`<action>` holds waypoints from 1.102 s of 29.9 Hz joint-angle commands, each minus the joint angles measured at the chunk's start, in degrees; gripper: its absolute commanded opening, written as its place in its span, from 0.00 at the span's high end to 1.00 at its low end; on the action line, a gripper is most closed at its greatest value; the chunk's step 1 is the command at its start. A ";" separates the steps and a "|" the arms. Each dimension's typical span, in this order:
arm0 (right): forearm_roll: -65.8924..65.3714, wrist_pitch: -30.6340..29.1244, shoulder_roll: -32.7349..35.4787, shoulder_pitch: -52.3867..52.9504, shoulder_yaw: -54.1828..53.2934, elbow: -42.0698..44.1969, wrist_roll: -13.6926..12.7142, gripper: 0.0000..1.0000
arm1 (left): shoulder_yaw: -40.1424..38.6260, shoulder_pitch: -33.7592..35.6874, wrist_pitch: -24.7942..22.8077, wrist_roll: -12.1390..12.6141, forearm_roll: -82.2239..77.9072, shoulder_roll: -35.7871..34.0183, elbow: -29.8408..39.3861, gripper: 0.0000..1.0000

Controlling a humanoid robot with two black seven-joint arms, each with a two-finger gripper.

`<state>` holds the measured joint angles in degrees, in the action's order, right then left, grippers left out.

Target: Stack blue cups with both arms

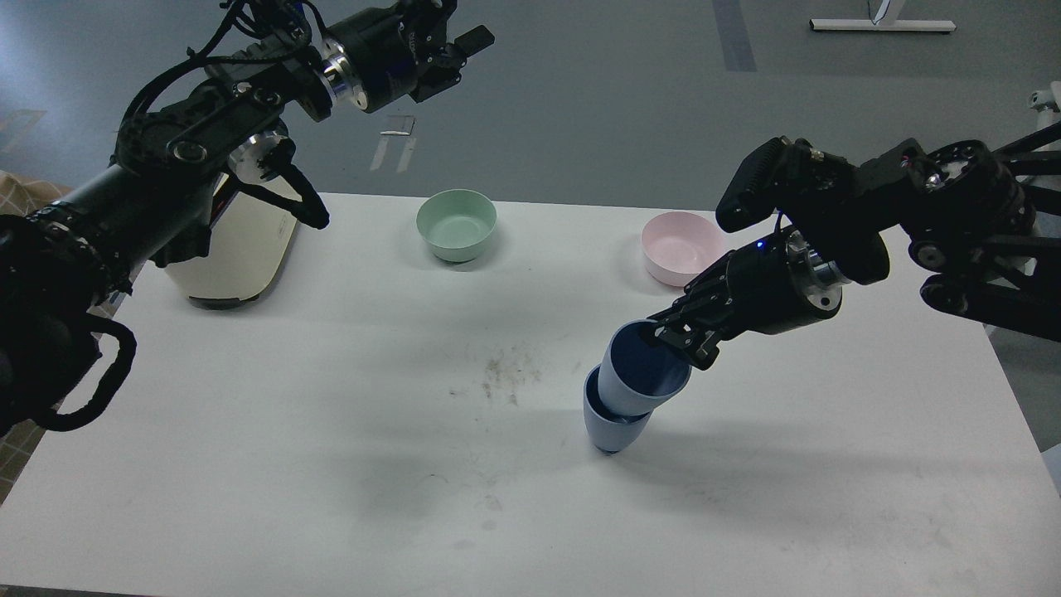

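Two light-blue cups stand nested right of the table's middle. The lower blue cup [612,428] stands upright on the table. The upper blue cup [634,377] sits tilted inside it, mouth leaning right. My right gripper [675,334] is opening at the upper cup's right rim, one finger inside it. My left gripper [460,46] is raised high at the back left, far from the cups, empty, with its fingers apart.
A mint-green bowl [457,224] and a pink bowl [681,246] stand at the back of the white table [331,464]. A cream-coloured appliance [240,249] sits at the back left under my left arm. Dirt specks [506,373] mark the table's middle.
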<state>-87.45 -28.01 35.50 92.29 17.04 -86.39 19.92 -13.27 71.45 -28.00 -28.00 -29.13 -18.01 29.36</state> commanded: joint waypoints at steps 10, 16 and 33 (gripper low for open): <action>1.22 0.01 0.71 0.70 -1.91 1.57 -0.05 0.41 | 0.00 0.09 0.00 0.00 -0.05 -0.09 0.00 0.03; 6.57 0.01 4.83 1.31 -12.71 8.42 -0.05 0.16 | 0.00 0.35 0.00 0.00 -0.05 -0.09 0.00 0.03; 42.95 0.01 8.63 -5.71 -20.20 40.25 -0.05 0.00 | -0.09 -0.61 0.00 0.00 0.56 0.17 -0.26 0.03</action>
<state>-53.14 -28.00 44.40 89.26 -2.91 -48.50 19.80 -13.45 71.09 -28.00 -28.00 -28.56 -17.94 29.17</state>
